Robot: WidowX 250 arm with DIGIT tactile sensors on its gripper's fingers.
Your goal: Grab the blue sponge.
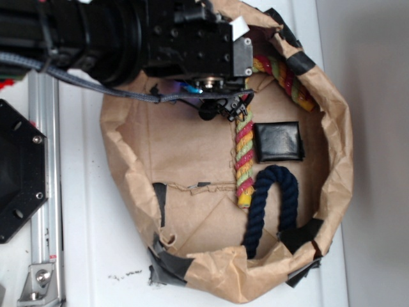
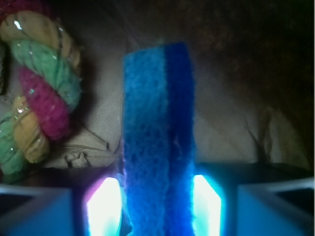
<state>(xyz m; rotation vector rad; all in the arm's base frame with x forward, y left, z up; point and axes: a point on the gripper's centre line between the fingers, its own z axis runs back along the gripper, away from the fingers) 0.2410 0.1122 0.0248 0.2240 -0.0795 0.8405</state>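
An overhead view showed a crumpled brown paper bag (image 1: pixel 332 128), rolled open into a shallow bowl and patched with dark tape, lying on a white table (image 1: pixel 96 268). The black robot arm (image 1: pixel 128 32) reached in from the upper left, and its gripper (image 1: pixel 220 105) hung over the upper middle of the bag's floor. Just beside the gripper, a thick twisted rope of red, yellow and green strands (image 1: pixel 244 157) ran down the centre of the bag. A flat, glossy black square pouch (image 1: pixel 278 141) lay just to the right of that rope. Below it, a dark navy rope bent into a U shape (image 1: pixel 271 201) lay with its ends pointing toward the bag's lower rim.

The wrist camera showed the bright sky-blue rectangular foam sponge (image 2: pixel 157 142) standing on edge, one half a lighter blue and the other a deeper blue. It sat squeezed between the two glowing finger pads (image 2: pixel 104 206), which pressed against its left and right faces near the bottom of the view. The fingers were closed onto the sponge, parted only by its thickness. The multicoloured rope lay to the sponge's left, apart from it, on the brown paper. In the overhead view the sponge showed only as a sliver of blue beneath the gripper.
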